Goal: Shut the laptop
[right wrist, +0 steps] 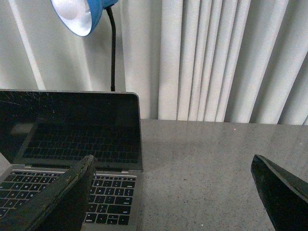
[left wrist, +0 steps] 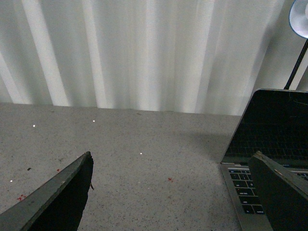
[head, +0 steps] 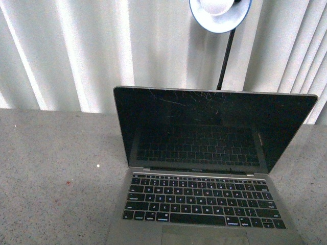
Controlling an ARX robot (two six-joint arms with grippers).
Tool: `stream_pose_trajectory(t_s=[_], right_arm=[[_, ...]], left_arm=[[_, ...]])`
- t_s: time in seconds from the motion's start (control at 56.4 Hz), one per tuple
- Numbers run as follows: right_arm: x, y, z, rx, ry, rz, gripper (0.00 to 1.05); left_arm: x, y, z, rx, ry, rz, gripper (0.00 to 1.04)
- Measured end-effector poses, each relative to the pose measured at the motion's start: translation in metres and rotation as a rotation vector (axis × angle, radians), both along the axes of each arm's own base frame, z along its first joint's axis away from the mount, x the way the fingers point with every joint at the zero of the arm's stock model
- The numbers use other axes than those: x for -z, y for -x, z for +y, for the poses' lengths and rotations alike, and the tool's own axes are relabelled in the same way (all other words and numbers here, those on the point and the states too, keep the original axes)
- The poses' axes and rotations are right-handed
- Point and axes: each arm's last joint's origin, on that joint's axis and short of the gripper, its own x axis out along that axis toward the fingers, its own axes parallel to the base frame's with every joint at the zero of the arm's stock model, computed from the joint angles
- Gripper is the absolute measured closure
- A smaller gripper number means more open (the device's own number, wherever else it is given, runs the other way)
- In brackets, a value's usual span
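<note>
The laptop (head: 207, 163) sits open at the front view's lower centre; left fingers (left wrist: 57, 197) and right fingers (right wrist: 55, 199) gape wide, empty.

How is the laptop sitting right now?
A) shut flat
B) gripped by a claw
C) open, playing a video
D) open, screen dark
D: the laptop stands open, its screen black and only mirroring the keys.

Left gripper (left wrist: 173, 155): two dark wedge-shaped fingers (left wrist: 57, 197), black inner faces, worn grey-olive outer edges. Right gripper (right wrist: 173, 158): same build, edges scuffed.
</note>
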Motion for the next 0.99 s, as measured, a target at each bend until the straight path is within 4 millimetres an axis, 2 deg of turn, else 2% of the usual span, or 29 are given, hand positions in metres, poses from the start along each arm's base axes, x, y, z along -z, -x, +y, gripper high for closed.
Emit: stream_pose_trajectory(t_s=[0.302, 0.373, 0.426, 0.497, 0.55, 0.603, 0.674, 0.798, 0.905, 0.994], right_arm=[[0.0, 0.0, 0.0, 0.001, -0.001, 0.0, 0.07], [0.0, -0.002, -0.002, 0.107, -0.052, 0.138, 0.07], [-0.003, -0.009, -0.003, 0.143, -0.047, 0.162, 0.07], [-0.022, -0.027, -0.006, 0.093, -0.037, 0.106, 0.07], [-0.045, -0.048, -0.01, 0.051, -0.011, 0.056, 0.07], [-0.056, -0.065, -0.013, 0.03, 0.018, 0.057, 0.07], [-0.065, -0.093, -0.016, 0.003, 0.056, 0.092, 0.07], [-0.067, -0.142, -0.016, -0.142, 0.128, 0.198, 0.07], [-0.08, -0.174, -0.014, -0.209, 0.2, 0.224, 0.07], [-0.094, -0.193, -0.008, -0.261, 0.253, 0.215, 0.07]], left_arm=[[0.001, -0.001, 0.0, -0.028, 0.018, 0.021, 0.07], [0.004, -0.005, 0.001, -0.147, 0.119, 0.086, 0.07], [-0.001, -0.013, 0.0, -0.122, 0.148, 0.082, 0.07], [-0.024, -0.029, -0.003, -0.012, 0.136, 0.005, 0.07], [-0.047, -0.046, -0.01, 0.093, 0.084, -0.063, 0.07], [-0.063, -0.063, -0.017, 0.163, 0.022, -0.104, 0.07], [-0.075, -0.084, -0.027, 0.226, -0.024, -0.106, 0.07], [-0.086, -0.125, -0.044, 0.29, -0.09, -0.064, 0.07], [-0.102, -0.168, -0.06, 0.309, -0.152, -0.059, 0.07], [-0.112, -0.195, -0.071, 0.315, -0.178, -0.055, 0.07]])
